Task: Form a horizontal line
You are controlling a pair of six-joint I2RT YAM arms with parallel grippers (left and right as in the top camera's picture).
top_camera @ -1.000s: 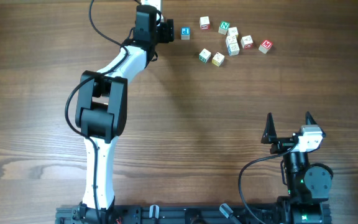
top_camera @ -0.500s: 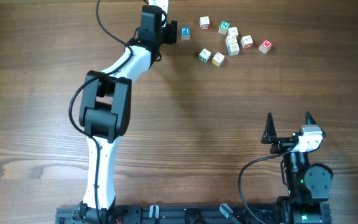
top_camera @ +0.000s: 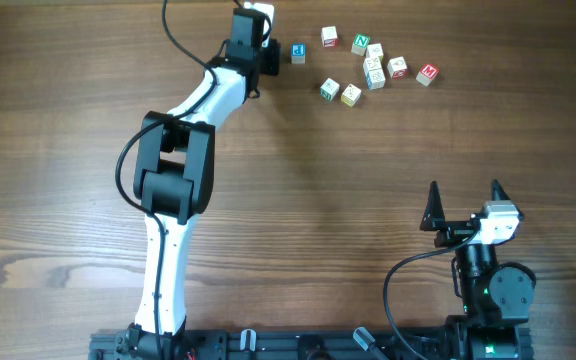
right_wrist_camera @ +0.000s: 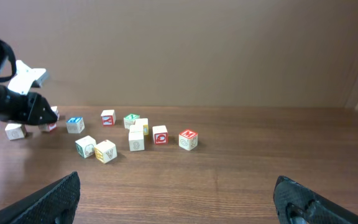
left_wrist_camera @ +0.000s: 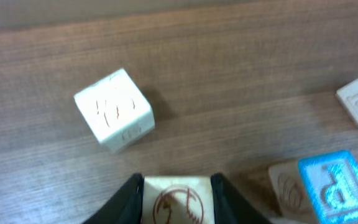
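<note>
The left gripper (left_wrist_camera: 177, 182) was closing on a cream cube (left_wrist_camera: 176, 204) bearing a red-brown design, one finger to each side of it, close to the far edge of the wooden table (top_camera: 318, 200) and left of its middle. The horizontal line (right_wrist_camera: 50, 127) was only a loose row there. A plain cream cube (left_wrist_camera: 114, 111) lay tilted and apart on one side of the cube between the fingers, and a blue-letter cube (left_wrist_camera: 328, 186) lay just beside it on the other. None of them touched. Further right along the far edge lay the scattered letter cubes (top_camera: 373, 65), in red, green and yellow print. The right gripper (top_camera: 464, 200) stood released, its fingers spread wide over bare wood near the table's near right corner, well apart from every cube.
</note>
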